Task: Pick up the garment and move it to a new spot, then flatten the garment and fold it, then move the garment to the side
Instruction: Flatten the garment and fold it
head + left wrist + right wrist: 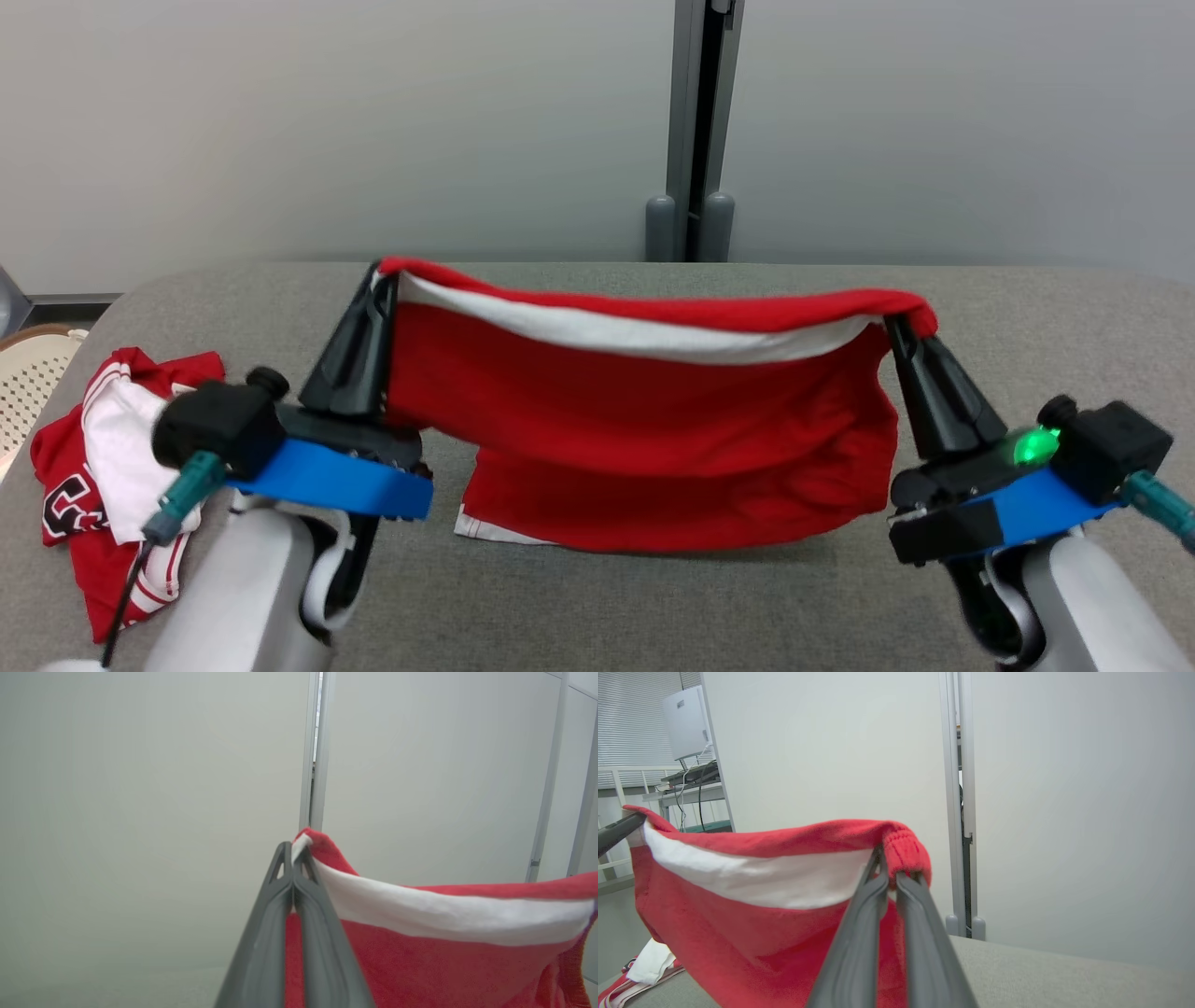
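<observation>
The red garment (635, 420), with a white band inside its top edge, is held up over the grey table (653, 607), stretched between both arms. The top left corner is pinched by the left gripper (381, 287), fingers pressed fully together on the cloth. The top right corner is clamped by the right gripper (898, 329), with red hem bunched over its tips. Whether the lower edge touches the table cannot be told. A second red-and-white garment (103, 467) is seen crumpled at the table's left end.

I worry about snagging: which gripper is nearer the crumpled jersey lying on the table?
Left. The left gripper, pinching the red garment, is close beside the jersey; the right gripper holds the far corner.
</observation>
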Available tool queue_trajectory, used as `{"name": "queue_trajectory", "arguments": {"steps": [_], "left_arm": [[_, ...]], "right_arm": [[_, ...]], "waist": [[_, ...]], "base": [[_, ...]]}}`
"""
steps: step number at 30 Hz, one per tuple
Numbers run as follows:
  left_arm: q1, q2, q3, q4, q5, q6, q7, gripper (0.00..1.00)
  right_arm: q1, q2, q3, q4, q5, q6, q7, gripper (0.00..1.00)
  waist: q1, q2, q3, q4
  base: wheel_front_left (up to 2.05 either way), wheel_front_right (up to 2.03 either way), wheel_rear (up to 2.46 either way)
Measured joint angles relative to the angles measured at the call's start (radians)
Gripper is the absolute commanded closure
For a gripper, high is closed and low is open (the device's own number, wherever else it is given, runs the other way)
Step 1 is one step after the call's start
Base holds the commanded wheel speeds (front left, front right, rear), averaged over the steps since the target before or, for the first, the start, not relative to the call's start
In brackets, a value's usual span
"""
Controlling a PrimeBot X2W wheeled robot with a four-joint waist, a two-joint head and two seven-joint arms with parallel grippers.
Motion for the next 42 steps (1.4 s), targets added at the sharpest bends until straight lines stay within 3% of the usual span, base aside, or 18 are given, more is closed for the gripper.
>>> {"name": "queue_trajectory", "arguments": {"steps": [7, 12, 19, 25, 28, 33, 34, 36, 42], "left_arm": [[-0.222, 0.141, -0.037, -0.006, -0.058, 0.0, 0.013, 1.0], [-0.343, 0.182, -0.049, 0.085, -0.091, 0.0, 0.035, 1.0], [-0.566, 0.168, -0.051, 0.231, -0.03, 0.007, 0.01, 1.0], [-0.669, 0.115, -0.009, 0.238, 0.031, 0.007, 0.002, 1.0], [-0.621, 0.098, -0.006, 0.258, 0.038, 0.007, 0.001, 1.0], [-0.32, 0.04, 0.036, 0.335, 0.01, 0.004, 0.002, 1.0], [-0.32, 0.04, 0.036, 0.335, 0.01, 0.004, 0.002, 1.0], [-0.141, 0.006, 0.056, 0.369, 0.0, 0.0, 0.002, 1.0], [0.112, -0.071, 0.124, 0.384, -0.005, -0.003, 0.002, 1.0]], "right_arm": [[-0.16, -0.09, 0.022, -0.064, 0.073, 0.0, 0.068, 1.0], [-0.326, -0.114, 0.081, 0.041, 0.1, 0.0, 0.095, 1.0], [-0.634, -0.1, 0.123, 0.262, 0.028, 0.0, 0.043, 1.0], [-0.806, -0.088, 0.103, 0.391, -0.038, 0.0, 0.004, 1.0], [-0.793, -0.068, 0.092, 0.42, -0.023, 0.0, 0.001, 1.0], [-0.534, -0.074, 0.195, 0.483, 0.048, 0.0, 0.001, 1.0], [-0.534, -0.074, 0.195, 0.483, 0.048, 0.0, 0.001, 1.0], [-0.392, -0.081, 0.224, 0.491, 0.094, 0.001, 0.001, 1.0], [-0.12, -0.093, 0.279, 0.469, 0.16, 0.001, 0.001, 1.0]], "waist": [[-0.0001, 0.0, 0.009, -0.008], [0.0, 0.0, 0.068, -0.033], [0.0002, 0.0, 0.179, -0.039], [0.0003, 0.0, 0.237, -0.012], [0.0002, 0.0, 0.237, -0.003], [0.0001, 0.0, 0.209, 0.002], [0.0001, 0.0, 0.209, 0.002], [0.0, 0.0, 0.191, 0.008], [-0.0002, 0.0, 0.133, 0.021]], "base": [[0.0, 0.0, 0.0], [0.0, 0.0, 0.0], [0.0, 0.0, 0.0], [0.0, 0.0, 0.0], [0.0, 0.0, 0.0], [0.0, 0.0, 0.0], [0.0, 0.0, 0.0], [0.0, 0.0, 0.0], [0.0, 0.0, 0.0]]}}
